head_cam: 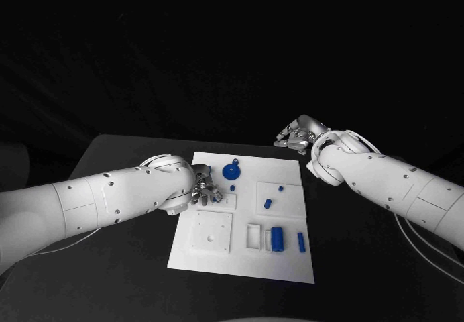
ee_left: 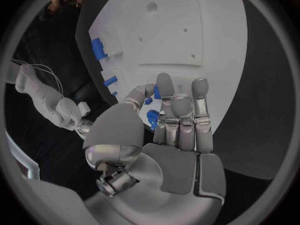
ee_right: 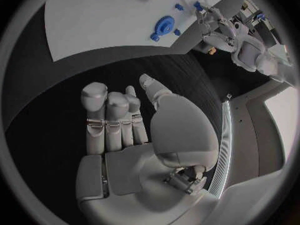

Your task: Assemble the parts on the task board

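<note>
Left hand [head_cam: 200, 190], fingers nearly closed on a small part, hovers over the task board [head_cam: 290, 261] just beside the blue gear [head_cam: 231, 171], nearer than the empty, loosely spread right hand [head_cam: 298, 133] off-board.

Three cameras: one overhead, one behind each hand.

From the head you look steeply down at the desk [head_cam: 126, 151], with the whole task board [head_cam: 247, 215] in the middle and both arms reaching in from the near side. Your left wrist camera sits close behind the left hand [ee_left: 178, 122], facing along its fingers over the board. Your right wrist camera sits close behind the right hand [ee_right: 125, 120], out over bare desk at the board's far right corner. All three views share the board and its round blue part [head_cam: 232, 171].
</note>
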You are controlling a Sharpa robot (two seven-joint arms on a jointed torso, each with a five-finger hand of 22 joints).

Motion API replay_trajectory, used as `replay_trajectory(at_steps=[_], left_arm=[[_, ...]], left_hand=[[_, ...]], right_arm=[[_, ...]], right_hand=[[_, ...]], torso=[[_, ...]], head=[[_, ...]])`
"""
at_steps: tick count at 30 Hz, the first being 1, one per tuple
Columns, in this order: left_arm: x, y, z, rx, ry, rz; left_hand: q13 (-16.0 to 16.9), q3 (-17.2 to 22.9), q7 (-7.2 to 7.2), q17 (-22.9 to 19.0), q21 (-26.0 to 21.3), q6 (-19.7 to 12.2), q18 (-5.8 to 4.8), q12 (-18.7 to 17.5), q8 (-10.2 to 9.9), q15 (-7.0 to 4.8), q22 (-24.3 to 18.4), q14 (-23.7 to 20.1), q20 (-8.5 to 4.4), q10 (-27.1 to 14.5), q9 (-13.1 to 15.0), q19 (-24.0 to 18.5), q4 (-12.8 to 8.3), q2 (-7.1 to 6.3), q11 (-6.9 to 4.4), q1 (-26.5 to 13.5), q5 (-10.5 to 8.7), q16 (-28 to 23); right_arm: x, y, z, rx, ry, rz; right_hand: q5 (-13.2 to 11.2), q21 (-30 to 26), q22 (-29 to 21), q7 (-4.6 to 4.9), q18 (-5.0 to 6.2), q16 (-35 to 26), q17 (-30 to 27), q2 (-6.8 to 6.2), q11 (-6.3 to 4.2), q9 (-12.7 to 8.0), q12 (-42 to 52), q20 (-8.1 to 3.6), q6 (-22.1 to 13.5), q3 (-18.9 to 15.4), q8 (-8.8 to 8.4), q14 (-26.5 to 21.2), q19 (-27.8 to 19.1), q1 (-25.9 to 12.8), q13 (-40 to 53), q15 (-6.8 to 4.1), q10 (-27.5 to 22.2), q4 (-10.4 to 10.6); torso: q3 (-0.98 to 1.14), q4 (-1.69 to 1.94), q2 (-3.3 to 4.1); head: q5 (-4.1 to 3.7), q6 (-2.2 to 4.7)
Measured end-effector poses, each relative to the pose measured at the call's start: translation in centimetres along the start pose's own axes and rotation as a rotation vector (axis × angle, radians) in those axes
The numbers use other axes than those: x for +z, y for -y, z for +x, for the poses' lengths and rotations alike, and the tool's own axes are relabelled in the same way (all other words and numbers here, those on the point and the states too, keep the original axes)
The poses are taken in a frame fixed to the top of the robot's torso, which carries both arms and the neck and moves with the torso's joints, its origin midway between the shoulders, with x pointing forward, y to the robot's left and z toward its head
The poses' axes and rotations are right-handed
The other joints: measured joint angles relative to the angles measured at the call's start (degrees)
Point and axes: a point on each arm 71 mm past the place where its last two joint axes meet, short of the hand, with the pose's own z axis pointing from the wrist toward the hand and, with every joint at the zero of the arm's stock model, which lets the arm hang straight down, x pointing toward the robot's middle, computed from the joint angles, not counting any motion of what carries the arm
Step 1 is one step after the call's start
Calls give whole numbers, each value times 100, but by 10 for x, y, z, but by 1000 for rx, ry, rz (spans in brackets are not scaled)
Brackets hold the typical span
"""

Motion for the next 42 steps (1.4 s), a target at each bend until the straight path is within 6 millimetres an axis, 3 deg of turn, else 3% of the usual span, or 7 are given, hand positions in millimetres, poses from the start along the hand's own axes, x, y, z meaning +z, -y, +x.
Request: replay_trajectory(at_steps=[42], left_arm=[[2,2,-4,16,-20,-6]], left_hand=[[35,-8,0,-9,45,0,0,0,-4,-7,3,-17,0,0,60,0,-8,0,0,0,34,45]], right_arm=[[1,-1,3,1,-7,2]], right_hand=[[0,0,0,0,0,-22,-1,24,0,0,0,0,0,-1,0,0,0,-24,-7,0,0,-33]], torso=[[8,1,2]], head=[[-1,-47]])
